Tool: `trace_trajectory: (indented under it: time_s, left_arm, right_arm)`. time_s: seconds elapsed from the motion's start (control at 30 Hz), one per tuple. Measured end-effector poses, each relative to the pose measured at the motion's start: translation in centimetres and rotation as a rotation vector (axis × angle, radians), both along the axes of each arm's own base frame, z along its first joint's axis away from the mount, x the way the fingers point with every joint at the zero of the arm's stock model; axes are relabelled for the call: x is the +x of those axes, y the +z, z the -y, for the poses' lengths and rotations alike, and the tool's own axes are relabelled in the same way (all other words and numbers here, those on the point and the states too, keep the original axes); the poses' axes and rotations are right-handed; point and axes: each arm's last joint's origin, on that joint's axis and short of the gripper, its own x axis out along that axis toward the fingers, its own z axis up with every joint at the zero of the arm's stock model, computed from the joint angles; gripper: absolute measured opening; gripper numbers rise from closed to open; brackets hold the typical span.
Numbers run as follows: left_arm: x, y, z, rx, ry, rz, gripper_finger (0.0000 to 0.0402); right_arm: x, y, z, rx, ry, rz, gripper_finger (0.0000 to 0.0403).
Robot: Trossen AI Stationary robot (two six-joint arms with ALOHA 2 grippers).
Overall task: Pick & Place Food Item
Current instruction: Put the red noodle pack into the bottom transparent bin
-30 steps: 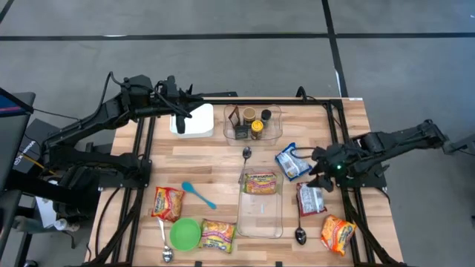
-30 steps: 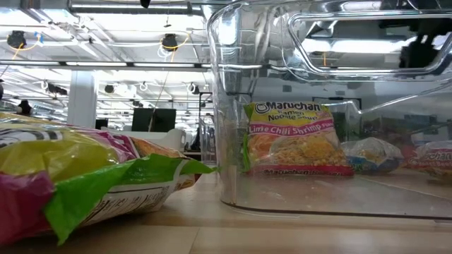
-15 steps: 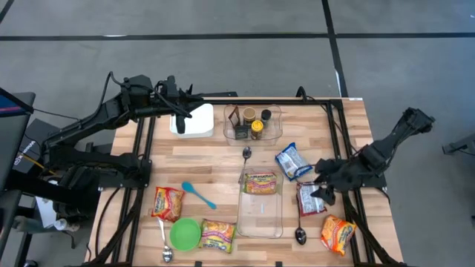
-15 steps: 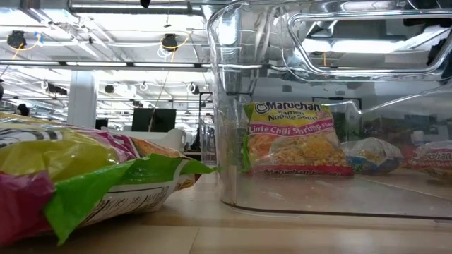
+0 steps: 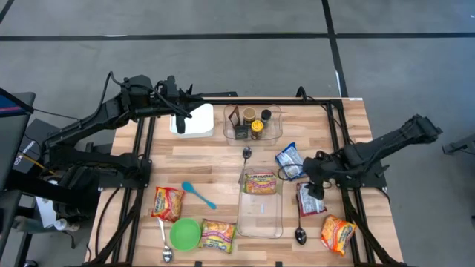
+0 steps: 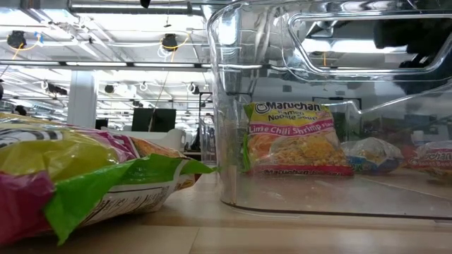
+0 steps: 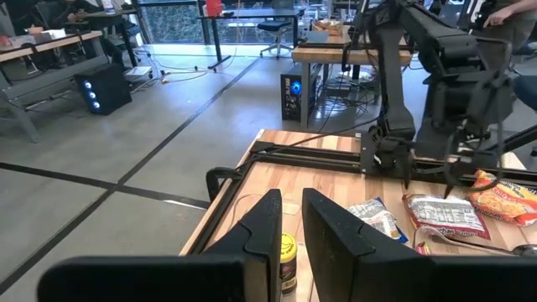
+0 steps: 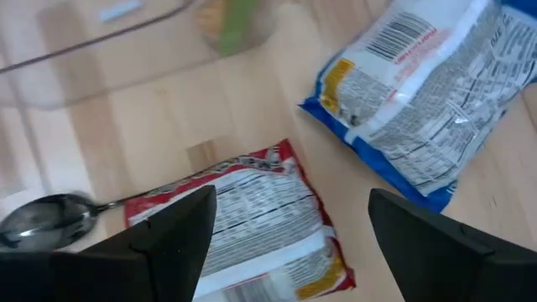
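Clear plastic bin [image 5: 261, 211] holds one Maruchan lime chili shrimp ramen packet [image 5: 260, 182] at its far end. Right gripper [image 5: 315, 176] hovers with fingers spread wide, grasping nothing, over the red-and-white packet [image 5: 309, 199] beside the blue-and-white packet [image 5: 291, 162]. Left gripper [image 5: 180, 111] waits, fingers nearly closed and empty, above the white container [image 5: 194, 122].

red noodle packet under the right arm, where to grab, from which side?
Judging from above: the red noodle packet lies flat on the table, so come straight down and pinch across its narrow width near the middle. The right claw hovers open over it. Keep off the end nearest the spoon, which lies close beside it, and the blue packet.
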Motion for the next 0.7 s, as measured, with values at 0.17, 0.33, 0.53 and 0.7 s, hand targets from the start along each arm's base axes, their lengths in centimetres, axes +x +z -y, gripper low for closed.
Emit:
trace_trajectory:
  time_s: [0.17,0.33,0.53,0.7]
  left_arm:
    - [0.0,0.0,0.0,0.000,0.000,0.000,0.0044]
    - [0.0,0.0,0.0,0.000,0.000,0.000,0.0044]
    - [0.0,0.0,0.0,0.000,0.000,0.000,0.0044]
    - [0.0,0.0,0.0,0.000,0.000,0.000,0.0044]
  right_arm:
    - [1.2,-0.9,1.2,0.009,0.053,-0.077,0.0303]
    - [2.6,-2.0,1.8,0.008,0.136,-0.107,0.0282]
    - [3.6,-3.2,2.1,0.028,0.139,-0.158,0.0242]
    - [4.2,-4.1,2.0,0.039,0.189,-0.203,0.0205]
